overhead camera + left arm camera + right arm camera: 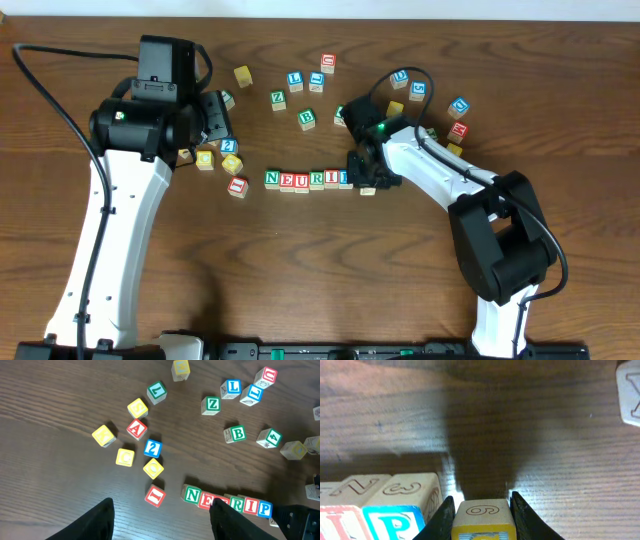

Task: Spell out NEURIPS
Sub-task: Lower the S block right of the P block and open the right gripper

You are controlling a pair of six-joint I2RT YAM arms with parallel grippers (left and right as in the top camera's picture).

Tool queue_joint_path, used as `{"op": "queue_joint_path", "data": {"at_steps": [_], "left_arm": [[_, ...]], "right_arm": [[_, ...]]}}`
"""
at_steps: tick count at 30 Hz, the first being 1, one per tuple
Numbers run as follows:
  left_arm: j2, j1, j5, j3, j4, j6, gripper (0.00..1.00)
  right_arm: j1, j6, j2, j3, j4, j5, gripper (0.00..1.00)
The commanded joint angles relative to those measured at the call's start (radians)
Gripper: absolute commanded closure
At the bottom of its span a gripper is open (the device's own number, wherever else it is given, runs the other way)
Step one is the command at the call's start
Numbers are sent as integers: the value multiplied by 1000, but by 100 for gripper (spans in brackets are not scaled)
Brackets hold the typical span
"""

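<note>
A row of letter cubes reads N (271, 179), E (287, 181), U (301, 181), R (316, 180), I (331, 179), P (345, 179) at mid-table. Just right of the blue P (392, 522), my right gripper (482, 522) is shut on a yellow-faced cube (482, 512) held low over the wood; its letter is hidden. In the overhead view that cube (368, 188) shows at the row's right end under the right gripper (365, 178). The left gripper (162, 525) stands open and empty, hovering left of the row's N (192, 494).
A spare red I cube (155, 495) lies just ahead of the left fingers, with yellow, red A and blue cubes beyond (137, 427). Z (278, 99), B (307, 119) and several other loose cubes (458, 106) are scattered along the back.
</note>
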Motion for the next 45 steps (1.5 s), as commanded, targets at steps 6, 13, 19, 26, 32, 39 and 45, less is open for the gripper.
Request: {"op": "queue_joint_path", "data": {"at_steps": [6, 13, 19, 26, 32, 39, 45], "left_arm": [[10, 3, -17, 5, 0, 9, 40], [10, 3, -17, 5, 0, 9, 40], [10, 3, -17, 5, 0, 9, 39], [10, 3, -17, 5, 0, 9, 40], [10, 3, -17, 5, 0, 9, 40], [10, 3, -17, 5, 0, 9, 40], [10, 3, -17, 5, 0, 9, 39]], "right_arm": [[7, 16, 11, -8, 33, 44, 82], [7, 16, 11, -8, 34, 48, 82], [7, 16, 11, -8, 33, 51, 81], [7, 16, 11, -8, 33, 51, 81], [7, 17, 11, -8, 39, 63, 80], [7, 20, 11, -8, 49, 66, 80], [6, 20, 11, -8, 55, 66, 76]]}}
